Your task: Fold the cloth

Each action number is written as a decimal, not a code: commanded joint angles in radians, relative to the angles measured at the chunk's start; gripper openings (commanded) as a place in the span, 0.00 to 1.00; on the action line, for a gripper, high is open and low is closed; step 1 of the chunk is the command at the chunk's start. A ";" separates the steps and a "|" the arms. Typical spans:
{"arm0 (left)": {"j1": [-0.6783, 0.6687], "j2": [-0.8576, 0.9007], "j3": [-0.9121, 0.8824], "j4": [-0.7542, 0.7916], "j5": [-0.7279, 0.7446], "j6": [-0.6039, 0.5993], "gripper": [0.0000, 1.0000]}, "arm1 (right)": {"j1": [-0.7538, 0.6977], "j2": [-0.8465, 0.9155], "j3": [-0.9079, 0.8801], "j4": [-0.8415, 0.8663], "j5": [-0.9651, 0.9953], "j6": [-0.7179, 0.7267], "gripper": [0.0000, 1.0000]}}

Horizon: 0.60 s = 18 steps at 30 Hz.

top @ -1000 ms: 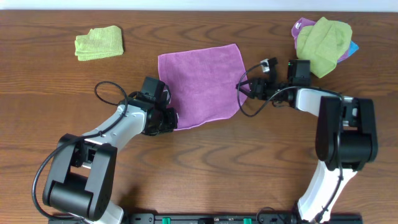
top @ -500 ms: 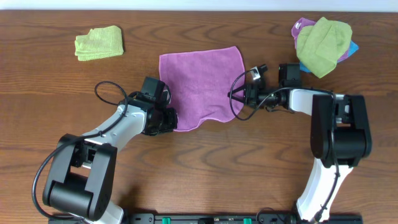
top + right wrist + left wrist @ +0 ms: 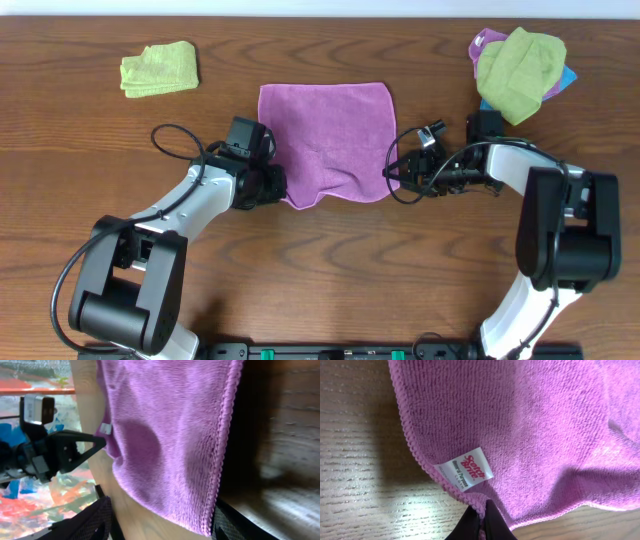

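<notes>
While the cloth lies spread on the table with its far edge straight and flat, its near edge bows into an uneven curve between the two arms. The left pincer sits at the cloth's near-left corner, its fingers pressed tight together on the hem. In the left wrist view the dark fingertips meet on the stitched border just beside the small white tag, with a sliver of purple caught between them. The right pincer stands at the cloth's near-right corner with its jaws wide apart. The right wrist view shows one finger to each side of that corner and the hem running down between them. Neither finger visibly presses the fabric, so this pincer has hold of nothing. Well off to the cloth's far left a folded lime-green cloth rests alone on the wood. Off to the cloth's far right there is a small heap, with a crumpled lime-green cloth on top and bits of purple and blue fabric showing beneath it.
</notes>
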<state>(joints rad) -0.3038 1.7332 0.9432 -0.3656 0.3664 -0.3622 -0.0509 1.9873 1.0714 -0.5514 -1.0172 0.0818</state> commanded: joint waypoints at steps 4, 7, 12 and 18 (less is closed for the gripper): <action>0.004 0.011 0.023 0.000 -0.012 0.019 0.05 | 0.004 -0.051 0.000 0.012 -0.148 -0.031 0.64; 0.004 0.011 0.023 0.000 -0.023 0.019 0.06 | 0.004 -0.052 0.012 0.012 -0.235 -0.014 0.64; 0.004 0.011 0.023 -0.001 -0.034 0.019 0.06 | 0.004 -0.053 0.040 0.008 -0.319 0.025 0.64; 0.004 0.011 0.023 -0.001 -0.053 0.023 0.06 | 0.004 -0.096 0.098 -0.017 -0.368 0.082 0.63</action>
<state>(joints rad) -0.3038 1.7332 0.9432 -0.3653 0.3428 -0.3614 -0.0509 1.9469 1.1278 -0.5583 -1.3075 0.1253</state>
